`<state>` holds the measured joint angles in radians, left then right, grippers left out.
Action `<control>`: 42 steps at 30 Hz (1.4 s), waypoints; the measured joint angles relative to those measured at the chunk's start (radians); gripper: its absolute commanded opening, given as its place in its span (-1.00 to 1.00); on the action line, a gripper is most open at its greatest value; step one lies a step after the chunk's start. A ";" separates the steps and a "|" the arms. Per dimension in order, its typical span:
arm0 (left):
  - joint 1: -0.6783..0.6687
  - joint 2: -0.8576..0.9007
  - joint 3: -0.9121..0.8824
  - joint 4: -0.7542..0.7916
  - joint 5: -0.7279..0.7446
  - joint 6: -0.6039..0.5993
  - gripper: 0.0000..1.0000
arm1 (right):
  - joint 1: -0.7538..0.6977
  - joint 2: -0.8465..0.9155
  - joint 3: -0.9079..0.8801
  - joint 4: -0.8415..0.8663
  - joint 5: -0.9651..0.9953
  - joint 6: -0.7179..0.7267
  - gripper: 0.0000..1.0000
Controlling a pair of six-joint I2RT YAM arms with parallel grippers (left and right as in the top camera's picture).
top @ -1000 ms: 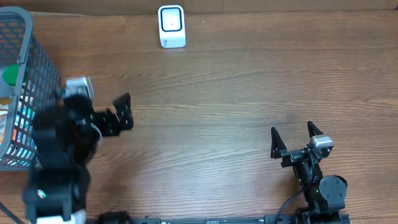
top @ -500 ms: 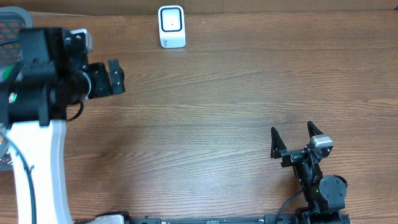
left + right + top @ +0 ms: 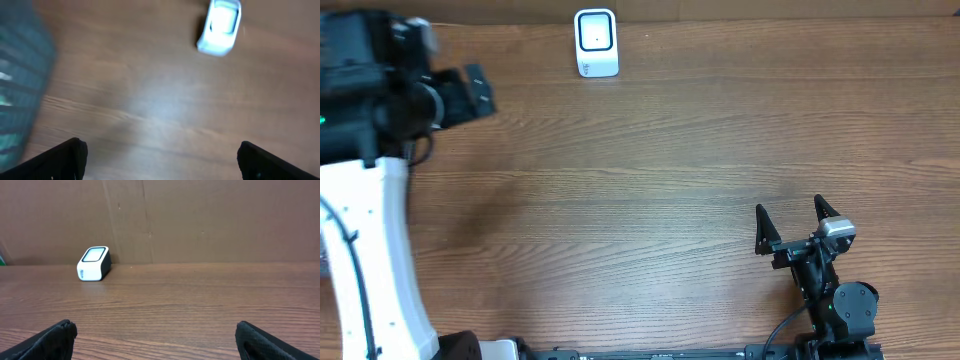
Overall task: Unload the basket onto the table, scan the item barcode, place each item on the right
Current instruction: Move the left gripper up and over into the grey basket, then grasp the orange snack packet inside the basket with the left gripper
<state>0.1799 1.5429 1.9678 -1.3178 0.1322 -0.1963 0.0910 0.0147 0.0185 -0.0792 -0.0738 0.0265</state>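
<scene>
Looks like the fetch step, with left tool [image 3: 476,92] spread empty well left of the scanner [image 3: 596,42], right tool [image 3: 792,222] splayed idle far in front of it, the item undiscernible, presumably in the blurred basket [image 3: 22,80] farther left; next calls for dipping in and clamping one.

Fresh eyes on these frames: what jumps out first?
The left arm, raised close to the overhead camera, fills the left edge of the wooden table, with the left gripper open above bare wood. The white barcode scanner stands alone at the far edge. The right gripper sits open near the front right, holding nothing.
</scene>
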 measured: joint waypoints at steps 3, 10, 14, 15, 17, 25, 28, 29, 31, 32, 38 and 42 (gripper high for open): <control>0.070 -0.002 0.100 -0.025 -0.002 -0.008 1.00 | 0.000 0.000 0.000 -0.001 0.000 0.000 1.00; 0.261 -0.013 0.205 -0.067 -0.004 -0.016 0.99 | 0.000 0.000 0.000 -0.001 -0.001 0.000 1.00; 0.406 -0.010 0.206 -0.083 -0.017 -0.051 1.00 | 0.000 0.000 0.000 -0.001 0.000 0.000 1.00; 0.438 -0.009 0.206 -0.083 -0.019 -0.063 1.00 | 0.000 0.000 0.000 0.000 0.000 0.000 1.00; 0.508 -0.002 0.206 -0.074 -0.024 -0.101 0.99 | 0.000 0.000 0.000 -0.001 0.000 0.000 1.00; 0.635 0.108 0.207 -0.067 -0.060 -0.187 0.87 | 0.000 0.000 0.000 -0.001 0.000 0.000 0.99; 0.636 0.181 0.207 -0.069 -0.085 -0.186 0.86 | 0.000 0.000 0.000 -0.001 0.000 0.000 1.00; 0.636 0.207 0.207 -0.068 -0.095 -0.182 0.86 | 0.000 0.000 0.000 -0.001 -0.001 0.000 1.00; 0.636 0.240 0.206 -0.058 -0.108 -0.170 0.88 | 0.000 0.000 0.000 -0.001 0.000 0.000 1.00; 0.637 0.253 0.206 -0.048 -0.113 -0.163 0.90 | 0.000 0.000 0.000 -0.001 0.000 0.000 1.00; 0.636 0.296 0.206 -0.026 -0.117 -0.068 0.92 | 0.000 0.000 0.000 -0.001 -0.001 0.000 1.00; 0.636 0.369 0.208 -0.044 -0.109 -0.011 0.86 | 0.000 0.000 0.000 -0.001 -0.001 0.000 0.99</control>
<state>0.8162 1.9121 2.1761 -1.3617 0.0231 -0.2070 0.0914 0.0147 0.0185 -0.0799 -0.0746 0.0269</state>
